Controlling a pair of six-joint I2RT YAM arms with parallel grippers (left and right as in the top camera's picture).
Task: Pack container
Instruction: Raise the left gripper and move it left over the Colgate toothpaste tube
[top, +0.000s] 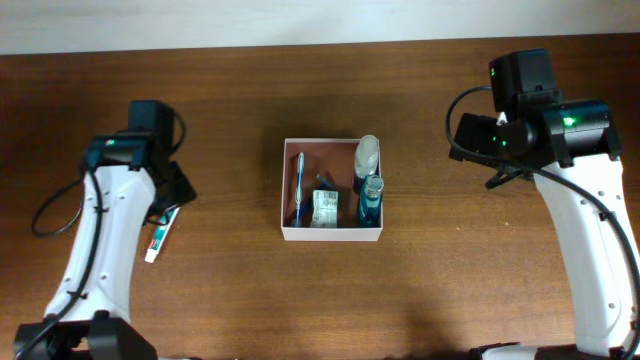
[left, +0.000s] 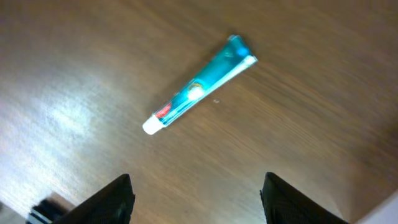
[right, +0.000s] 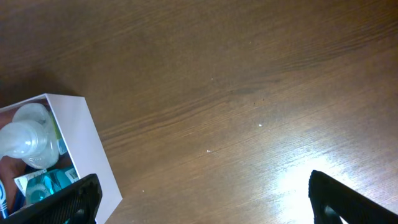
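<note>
Overhead view of a dark wooden table (top: 230, 300), with two white robot arms, one at each side edge of the frame. At the centre of the frame, flat on the wood, the container (top: 330, 236): square, shallow, open on top, with thin white walls and a reddish-brown floor.

Inside the container:
- along the left wall, a blue toothbrush (top: 299, 188) lying lengthwise
- beside it, near the lower middle, a small folded green-and-white packet (top: 324, 208)
- in the upper right corner, a clear bottle (top: 367, 155) with a pale cap
- just below that, against the right wall, a blue bottle (top: 370, 200), touching the clear one or nearly so

Left of the container and well apart from it, a toothpaste tube (top: 162, 235) flat on the bare table, partly hidden under the left arm, white cap toward the lower left of the frame.

From the left wrist camera: the same toothpaste tube (left: 198, 87), teal and white with a red mark near the cap, lying diagonally across the upper middle of the frame. Left gripper (left: 199, 200) above the table, black fingers spread apart at the bottom edge, only wood between them, no contact with the tube.

From the right wrist camera: right gripper (right: 205, 202) spread wide, dark fingers at the two lower corners of the frame, holding nothing, bare wood below. In the lower left of this frame, one white corner of the container (right: 93, 155), with the clear bottle (right: 25, 134) and the blue bottle (right: 43, 183) showing inside.
</note>
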